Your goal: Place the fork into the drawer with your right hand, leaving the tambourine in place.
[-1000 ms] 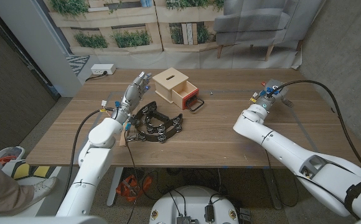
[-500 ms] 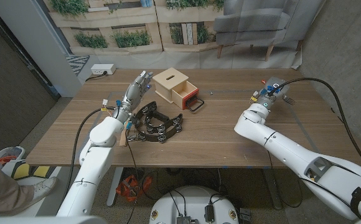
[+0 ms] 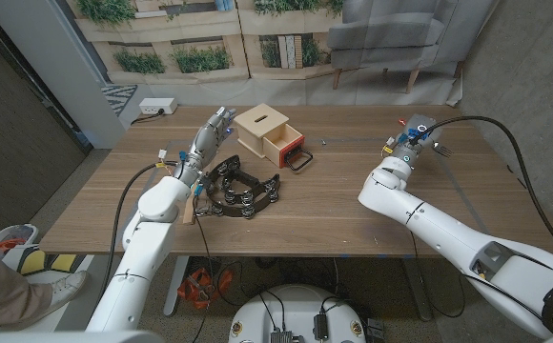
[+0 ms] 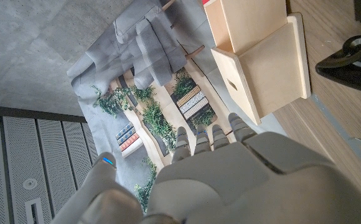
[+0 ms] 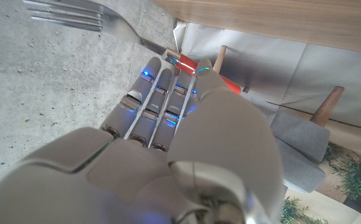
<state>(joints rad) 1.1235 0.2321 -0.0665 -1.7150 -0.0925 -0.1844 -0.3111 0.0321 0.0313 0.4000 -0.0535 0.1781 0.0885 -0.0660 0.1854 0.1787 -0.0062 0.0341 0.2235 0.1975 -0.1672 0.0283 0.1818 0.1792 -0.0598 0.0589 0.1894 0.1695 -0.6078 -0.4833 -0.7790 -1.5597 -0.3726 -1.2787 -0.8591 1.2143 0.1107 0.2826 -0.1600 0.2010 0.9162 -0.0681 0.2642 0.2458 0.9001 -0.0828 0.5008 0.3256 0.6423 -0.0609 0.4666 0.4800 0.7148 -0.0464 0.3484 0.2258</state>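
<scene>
The desk [image 3: 353,205] carries the open drawer [image 3: 282,146], well left of the right robot hand [image 3: 418,133], which pinches the fork [image 5: 81,15] with tines jutting past its fingers. Swinging across, that thin pinch could slip, or the fork clip the tambourine [image 3: 238,188] beside the open left robot hand [image 3: 210,133]. No readable writing.

Lab: printed backdrop [image 3: 257,38], cabled table [image 3: 353,219]
</scene>
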